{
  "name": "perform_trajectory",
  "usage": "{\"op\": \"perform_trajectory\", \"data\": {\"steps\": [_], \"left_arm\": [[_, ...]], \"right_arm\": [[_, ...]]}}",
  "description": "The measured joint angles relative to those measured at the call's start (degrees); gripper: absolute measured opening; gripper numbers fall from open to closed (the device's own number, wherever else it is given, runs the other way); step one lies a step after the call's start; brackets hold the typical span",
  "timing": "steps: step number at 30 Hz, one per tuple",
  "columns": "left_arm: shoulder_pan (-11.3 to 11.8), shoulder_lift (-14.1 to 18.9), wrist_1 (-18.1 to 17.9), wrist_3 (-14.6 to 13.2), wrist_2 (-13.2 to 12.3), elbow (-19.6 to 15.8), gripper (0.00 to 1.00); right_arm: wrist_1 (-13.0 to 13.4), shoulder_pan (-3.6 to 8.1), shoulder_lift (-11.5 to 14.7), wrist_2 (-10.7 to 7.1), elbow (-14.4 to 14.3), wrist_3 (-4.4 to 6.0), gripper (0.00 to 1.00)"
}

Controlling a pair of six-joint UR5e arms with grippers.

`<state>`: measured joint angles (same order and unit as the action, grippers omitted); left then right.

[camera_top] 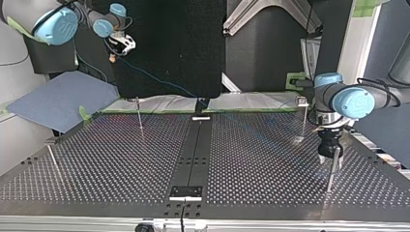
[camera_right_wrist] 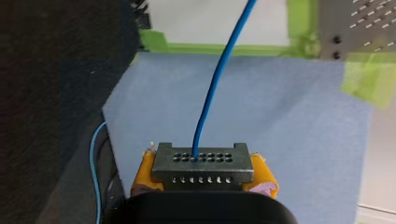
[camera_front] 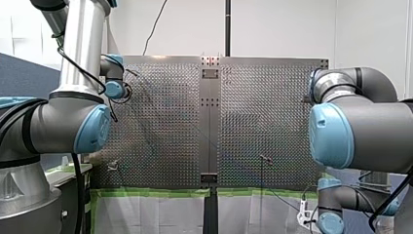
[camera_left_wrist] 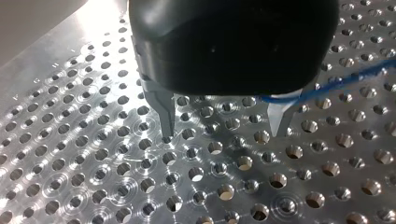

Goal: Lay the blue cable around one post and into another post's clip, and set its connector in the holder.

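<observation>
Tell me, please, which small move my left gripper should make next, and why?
Probably ease my left gripper sideways until the blue cable lies between its open fingers: the cable crosses at one finger, none shows in the gap, and my right gripper holds the connector.

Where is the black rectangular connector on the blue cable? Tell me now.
The black rectangular connector sits clamped in my right gripper, off the perforated table, at the top view's upper left, with the blue-grey sheet ahead of it.
</observation>
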<state>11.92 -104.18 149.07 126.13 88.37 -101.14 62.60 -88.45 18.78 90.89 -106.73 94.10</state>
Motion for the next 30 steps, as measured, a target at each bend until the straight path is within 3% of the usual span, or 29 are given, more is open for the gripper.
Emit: {"op": "perform_trajectory", "data": {"steps": [4,8,12,15,22,26,30], "left_arm": [[0.0,0.0,0.0,0.0,0.0,0.0,1.0],[0.0,0.0,-0.1,0.0,0.0,0.0,1.0],[0.0,0.0,-0.1,0.0,0.0,0.0,1.0],[0.0,0.0,-0.1,0.0,0.0,0.0,1.0],[0.0,0.0,-0.1,0.0,0.0,0.0,1.0],[0.0,0.0,-0.1,0.0,0.0,0.0,1.0],[0.0,0.0,-0.2,0.0,0.0,0.0,1.0]], "right_arm": [[0.1,1.57,-1.6,-1.45,0.2,-1.05,0.0],[0.0,2.57,-3.1,-2.43,0.3,-2.92,0.0],[-0.3,2.29,-2.4,-3.93,0.3,-4.85,0.0],[-1.0,1.68,-1.0,-5.43,0.2,-5.45,0.0],[-3.4,-0.13,2.2,-8.68,-0.1,-5.04,0.0],[-4.1,-1.16,4.0,-10.25,-0.3,-4.18,0.0],[-5.3,-1.79,5.8,-10.25,-0.3,-2.85,0.0]]}}
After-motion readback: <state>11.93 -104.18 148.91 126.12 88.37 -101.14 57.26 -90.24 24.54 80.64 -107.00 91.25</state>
